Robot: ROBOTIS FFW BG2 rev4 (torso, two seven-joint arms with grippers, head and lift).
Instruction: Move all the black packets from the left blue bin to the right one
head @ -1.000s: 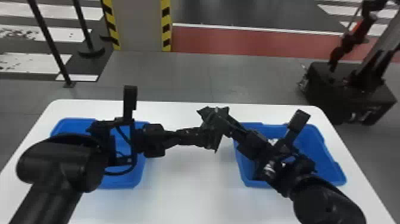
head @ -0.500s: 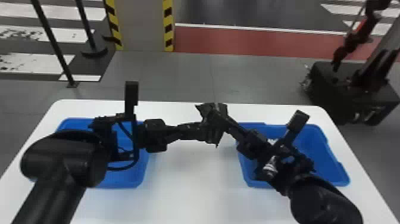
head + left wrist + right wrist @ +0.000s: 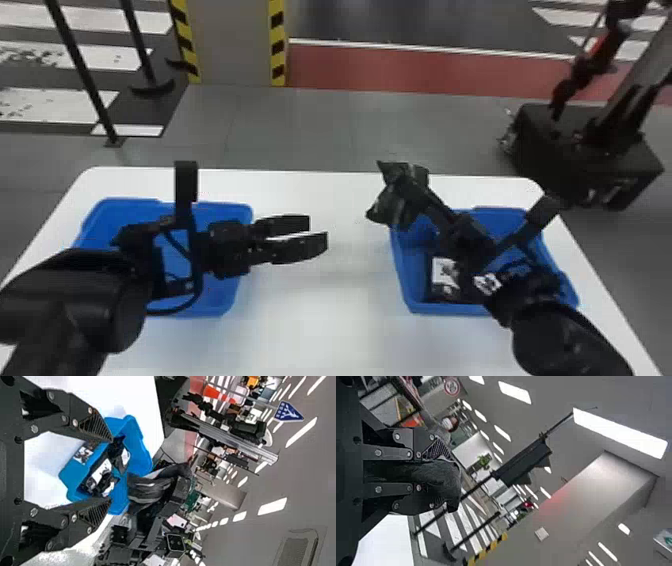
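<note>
- The black packet point(image 3: 387, 207) is pinched in the right gripper point(image 3: 400, 187), above the white table point(image 3: 320, 315) by the far left corner of the right blue bin point(image 3: 401, 280).
- The relation that matters: the opening of that bin lies to the right and nearer side of the packet, so the short way in looks to be back along the line of the right arm point(image 3: 562, 330), which reaches out over the bin toward the far left.
- The packet's long axis seems to run crosswise to the gripping fingers, roughly near to far, one end flaring out on each side; its crumpled shape makes the exact angle hard to tell.
- The left gripper point(image 3: 317, 233) is released and empty, its two fingers parted and pointing right, with a gap between them and the packet.
- Its left arm point(image 3: 65, 300) crosses above the left blue bin point(image 3: 227, 306) and covers much of it, so I cannot tell whether anything remains inside.
- Packets point(image 3: 101, 471) with white patches lie together inside the right bin, as the left wrist view shows.
- The right gripper is clearly the one for the drop: it should draw right and nearer until both packet ends are inside the rim, then let go.
- Opened too soon, it could leave the packet draped over the left or far wall.
</note>
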